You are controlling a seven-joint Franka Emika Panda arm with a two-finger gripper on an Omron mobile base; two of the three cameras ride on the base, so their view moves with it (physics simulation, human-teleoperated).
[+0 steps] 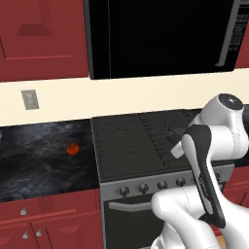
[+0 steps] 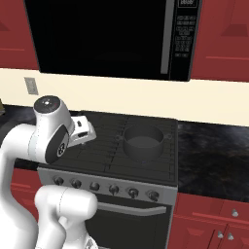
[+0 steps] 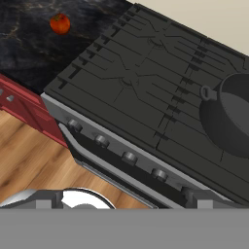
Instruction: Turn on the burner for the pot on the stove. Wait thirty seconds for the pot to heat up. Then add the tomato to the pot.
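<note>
Stove [image 1: 141, 141], black-topped with ribbed grates and a grey steel front, sits between two stretches of dark marbled counter [image 1: 39, 155] in a kitchen of red cabinets [image 1: 44, 36]. One dark pot [image 2: 142, 142] stands on the grates toward the cooktop's right side, its bowl showing only a dark interior. One tomato [image 1: 72, 149] lies on the counter to the left of the cooktop, well apart from the pot, with bare worktop around it; the hand view also catches it [image 3: 60, 23] beyond the stove's left edge.

Six round knobs [image 2: 114, 189] can be counted along the front panel in the right base view, above a long oven handle [image 2: 127, 209]. A black microwave [image 2: 112, 36] hangs over the cooktop, and one wall outlet [image 1: 30, 99] is set in the cream backsplash at left.

The white arm folds up in front of the range, its elbow and forearm covering part of the right-hand grates in the left base view. The gripper [image 2: 83, 130] hovers near the middle of the range, by its front, jaws spread to their widest and holding nothing, clear of knobs, pot and tomato alike.
</note>
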